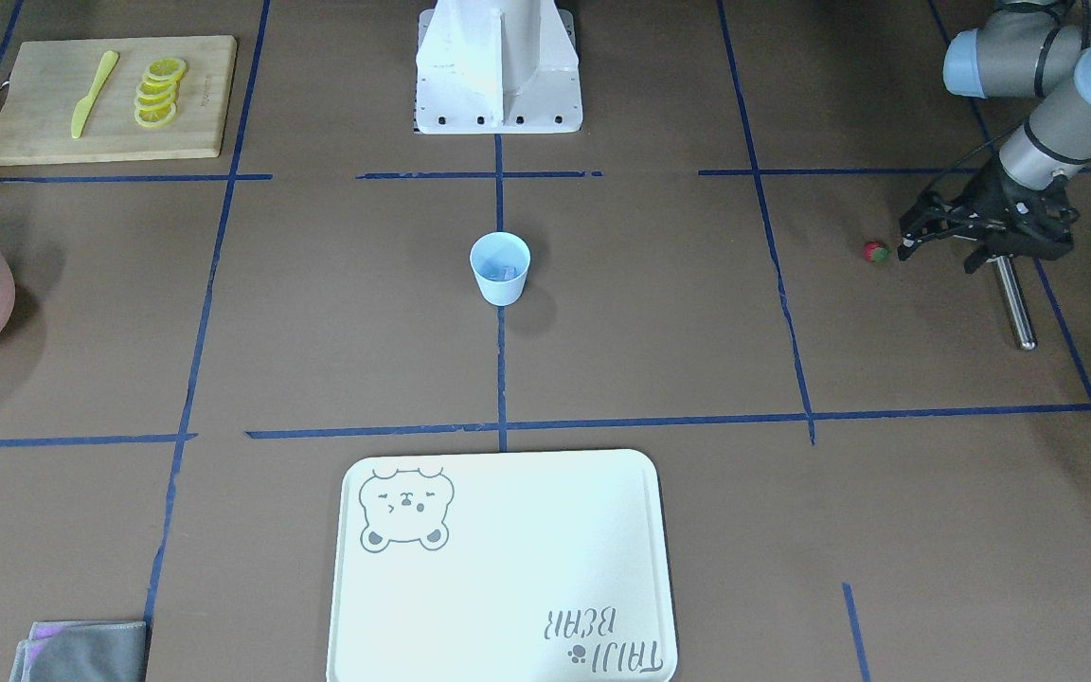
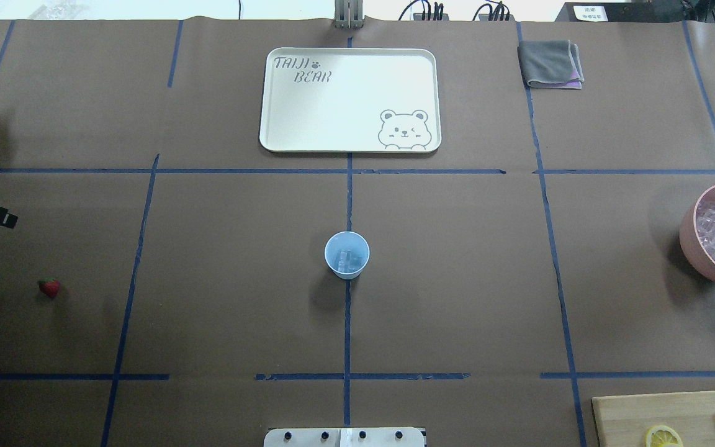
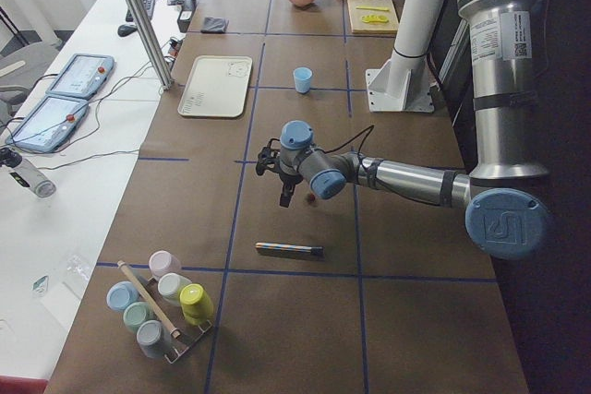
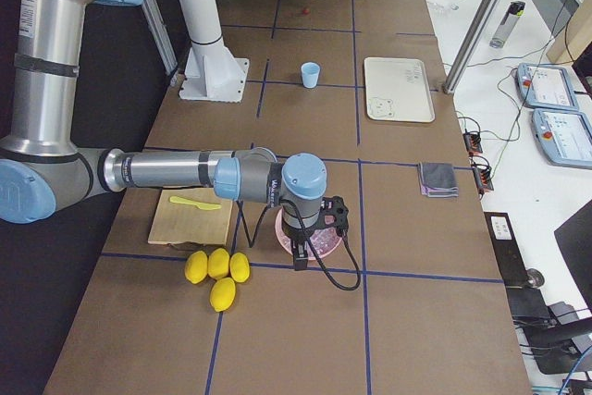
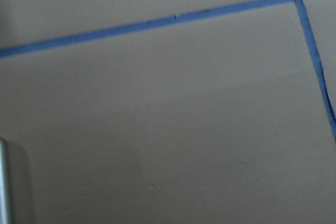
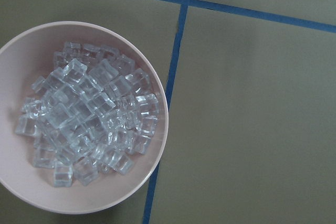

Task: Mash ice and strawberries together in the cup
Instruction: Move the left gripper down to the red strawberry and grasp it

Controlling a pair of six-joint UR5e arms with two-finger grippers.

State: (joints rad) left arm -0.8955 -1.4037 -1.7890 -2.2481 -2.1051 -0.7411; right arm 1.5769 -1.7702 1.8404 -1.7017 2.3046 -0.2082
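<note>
The pale blue cup (image 2: 346, 254) stands upright at the table's middle with a few ice cubes (image 2: 348, 261) in it. Most of the ice (image 6: 86, 124) fills a pink bowl (image 6: 105, 195), seen straight down in the right wrist view. My right gripper (image 4: 301, 256) hangs just above that bowl; it is open. A red strawberry (image 1: 876, 251) lies alone on the table. My left gripper (image 1: 905, 242) hovers close beside it, open, with nothing between its fingers.
A metal rod (image 1: 1016, 303) lies on the table under the left arm. A white bear tray (image 2: 351, 146) sits beyond the cup, with a grey cloth (image 2: 550, 62) beside it. Near the bowl are a cutting board (image 1: 195, 95) with lemon slices, and whole lemons (image 4: 217, 275).
</note>
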